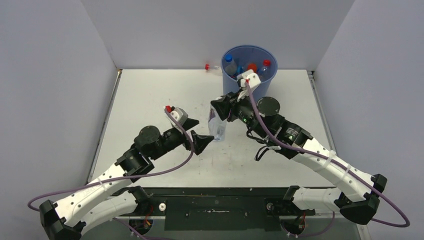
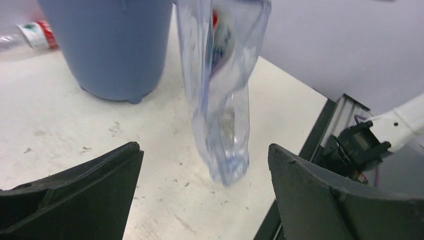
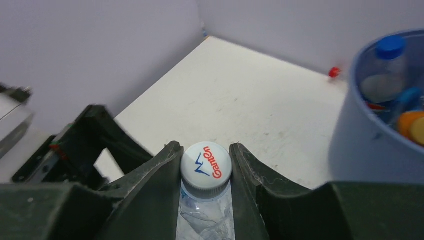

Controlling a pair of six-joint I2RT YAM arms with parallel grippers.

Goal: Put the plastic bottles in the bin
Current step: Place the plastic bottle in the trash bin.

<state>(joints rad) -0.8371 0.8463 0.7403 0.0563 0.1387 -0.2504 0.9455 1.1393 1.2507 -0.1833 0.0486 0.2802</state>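
Bottle (image 2: pixel 220 100) in right hand (image 3: pixel 205 156), near bin (image 1: pixel 230 85)

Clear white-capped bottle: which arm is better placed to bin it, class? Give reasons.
Right. The right gripper clamps the bottle at its cap, near the bin; the left gripper is open, holding nothing.

I've got one crumpled clear bottle (image 1: pixel 217 128) with a white cap (image 3: pixel 206 167), upright and pinched at the neck in my right gripper (image 3: pixel 205 149), near the blue bin (image 1: pixel 231 84). The bin holds several bottles (image 1: pixel 230 63) (blue and red caps showing). A red-capped bottle (image 1: pixel 210 67) lies by the back wall.
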